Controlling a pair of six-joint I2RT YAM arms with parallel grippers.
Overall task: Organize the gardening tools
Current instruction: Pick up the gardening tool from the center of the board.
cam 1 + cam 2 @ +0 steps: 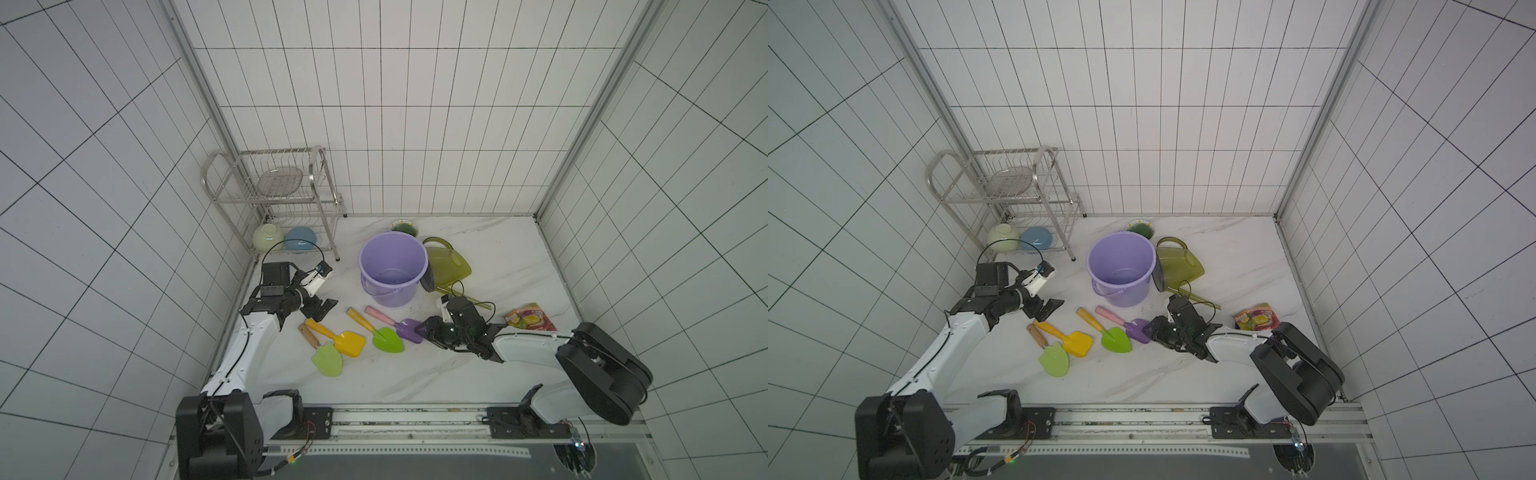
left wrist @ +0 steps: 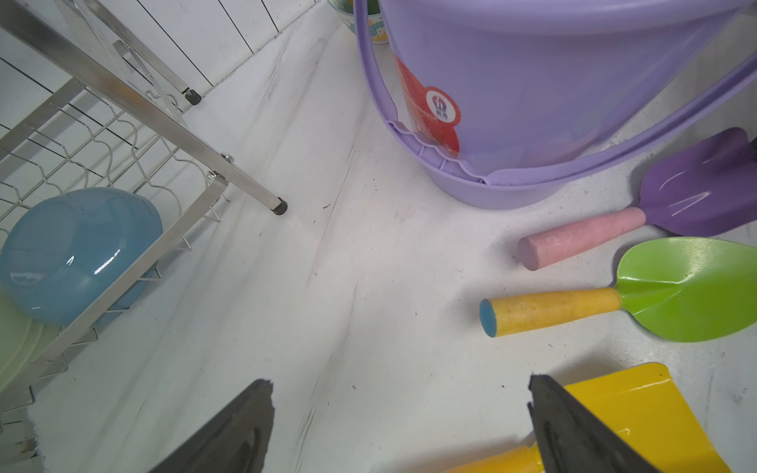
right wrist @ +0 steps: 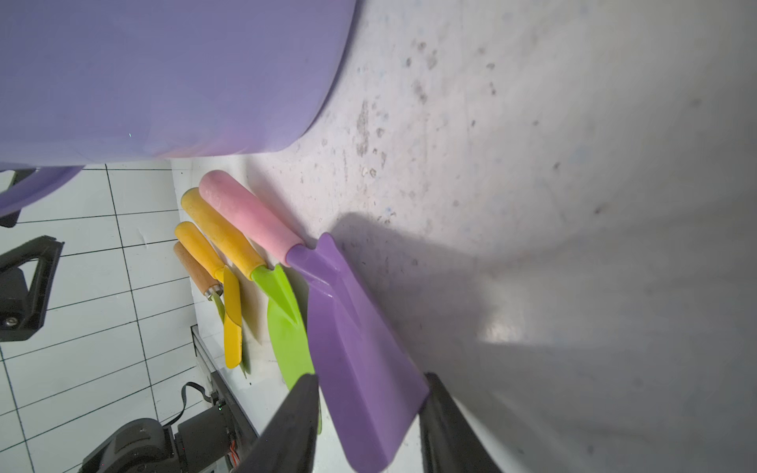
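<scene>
Four trowels lie side by side in front of the lilac bucket point(image 1: 390, 297): pale green with a brown handle point(image 1: 328, 359), yellow point(image 1: 347, 343), green with a yellow handle point(image 1: 388, 340), and purple with a pink handle point(image 1: 409, 330). My right gripper point(image 1: 424, 332) is low over the table. In the right wrist view its jaws point(image 3: 371, 376) are closing on both side edges of the purple trowel's point(image 3: 352, 327) blade. My left gripper point(image 1: 328, 309) hovers open beside the yellow trowel's handle, with bare table between its fingers point(image 2: 245, 422). The olive watering can point(image 1: 446, 264) lies right of the bucket.
A steel rack point(image 1: 274, 199) stands at the back left with a pale bowl point(image 1: 266, 237) and a blue bowl point(image 1: 300, 239) on its lower shelf. A small cup point(image 1: 403, 227) sits behind the bucket. An orange snack bag point(image 1: 530, 318) lies near the right wall.
</scene>
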